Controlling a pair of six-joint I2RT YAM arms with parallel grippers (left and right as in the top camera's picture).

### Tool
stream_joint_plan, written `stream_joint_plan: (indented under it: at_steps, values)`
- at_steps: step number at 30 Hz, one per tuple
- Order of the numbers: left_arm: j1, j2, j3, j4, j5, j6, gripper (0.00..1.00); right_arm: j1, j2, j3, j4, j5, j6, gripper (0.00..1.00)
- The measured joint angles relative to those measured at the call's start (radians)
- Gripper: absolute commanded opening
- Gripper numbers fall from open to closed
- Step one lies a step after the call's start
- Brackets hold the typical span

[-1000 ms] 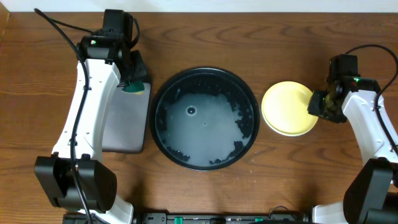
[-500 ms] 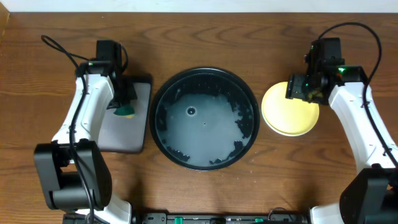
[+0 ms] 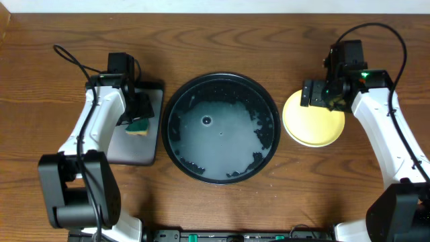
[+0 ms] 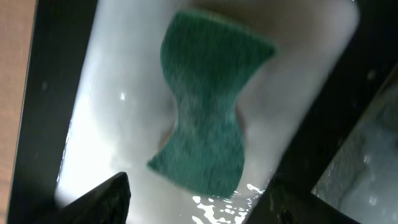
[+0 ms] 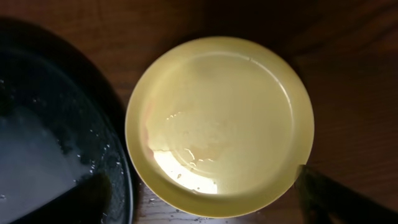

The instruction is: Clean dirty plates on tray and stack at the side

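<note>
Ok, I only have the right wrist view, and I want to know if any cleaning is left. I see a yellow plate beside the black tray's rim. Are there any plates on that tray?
Observer: No. From overhead, the black tray holds no plates, only a wet film.
Operator: Where is the sponge?
Observer: The green sponge lies on the flat grey tray, on the left arm's side of the black one.
Operator: Is the left gripper holding it?
Observer: No. The left gripper is open, with its fingers spread wide and not touching the sponge.
</note>
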Motion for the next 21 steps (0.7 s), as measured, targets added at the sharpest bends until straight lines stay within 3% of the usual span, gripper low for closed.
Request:
stream_joint_plan:
  at_steps: [7,12,21]
  values:
    - [0.000,-0.279,0.026,-0.007,0.000,-0.003,0.74,0.000,-0.033,0.137,-0.016,-0.001,-0.014,0.99]
    - [0.000,-0.531,0.059,-0.008,0.000,-0.003,0.74,0.000,-0.184,0.256,0.025,-0.001,-0.018,0.99]
    - [0.000,-0.625,0.059,-0.016,0.000,-0.003,0.74,0.000,-0.483,0.279,0.060,-0.048,-0.016,0.99]
